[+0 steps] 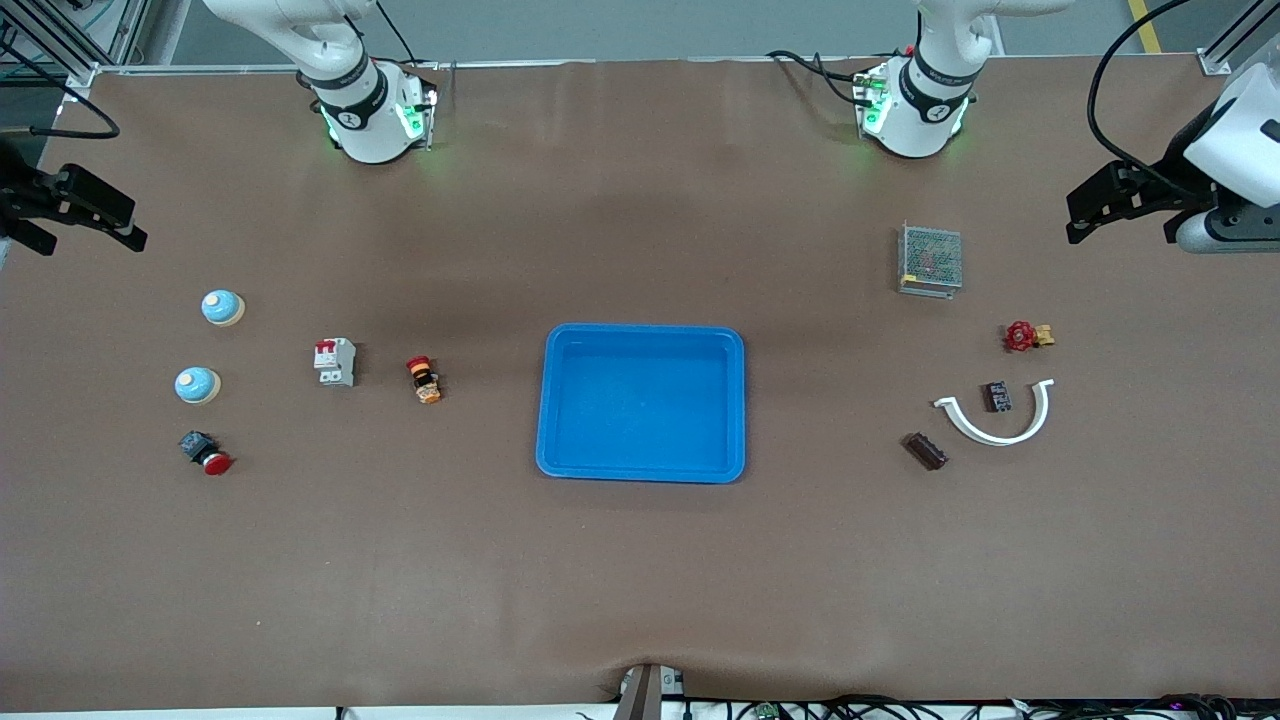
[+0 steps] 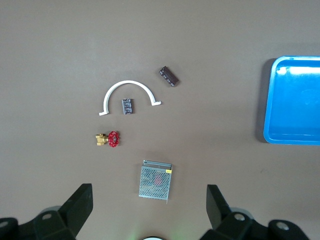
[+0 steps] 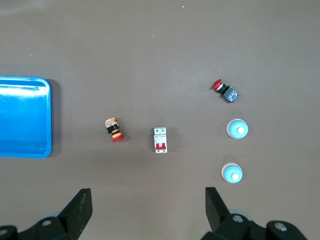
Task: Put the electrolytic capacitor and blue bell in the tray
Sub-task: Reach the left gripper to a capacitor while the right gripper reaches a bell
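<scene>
tray (image 1: 641, 335) mid-table (bells (image 1: 222, 307) beside)

We saw a wide table (image 1: 640, 560) covered in a plain brown mat, evenly lit from above with faint soft shadows. Along its edge nearest the front camera ran a bundle of black cables (image 1: 900, 708). Past the table's top edge lay a strip of grey floor (image 1: 640, 25) and metal framing (image 1: 60, 50).

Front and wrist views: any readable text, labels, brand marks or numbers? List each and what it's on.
None can be read.
Circuit breaker: markings on its face, too small to read.
Power supply: yellow label at one corner, blurred.
Small black module: pale print, illegible.
Arm bases: round logo, no readable words.
Tray: no text.
</scene>
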`<state>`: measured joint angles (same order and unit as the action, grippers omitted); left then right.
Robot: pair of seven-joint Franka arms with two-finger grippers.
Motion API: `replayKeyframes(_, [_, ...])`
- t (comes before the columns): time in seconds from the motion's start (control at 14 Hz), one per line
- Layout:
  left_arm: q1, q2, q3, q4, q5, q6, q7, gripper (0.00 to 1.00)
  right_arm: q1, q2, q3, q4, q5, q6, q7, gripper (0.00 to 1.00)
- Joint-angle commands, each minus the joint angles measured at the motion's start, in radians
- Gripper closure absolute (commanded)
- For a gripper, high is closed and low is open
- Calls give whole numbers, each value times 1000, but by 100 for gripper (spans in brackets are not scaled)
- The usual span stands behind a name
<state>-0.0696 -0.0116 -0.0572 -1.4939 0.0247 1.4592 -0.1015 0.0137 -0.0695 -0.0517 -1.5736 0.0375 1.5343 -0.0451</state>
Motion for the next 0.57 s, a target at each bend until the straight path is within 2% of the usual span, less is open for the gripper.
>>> replayKeyframes(0.0, [4, -4, 0, 11, -3, -26, 9, 0, -5, -16, -5, -20, 16, 14, 7, 0])
replayKeyframes(0.21, [11, 2, 2, 11, -2, -25, 9, 0, -24, -13, -7, -20, 18, 23, 7, 0])
replayKeyframes(0.36, [31, 10, 0, 6, 0, -22, 14, 0, -89, 11, -13, -19, 18, 41, 5, 0])
replayKeyframes(0.5, [40, 25, -1, -40, 1, -14, -9, 0, -139, 65, -13, -16, 18, 69, -10, 0])
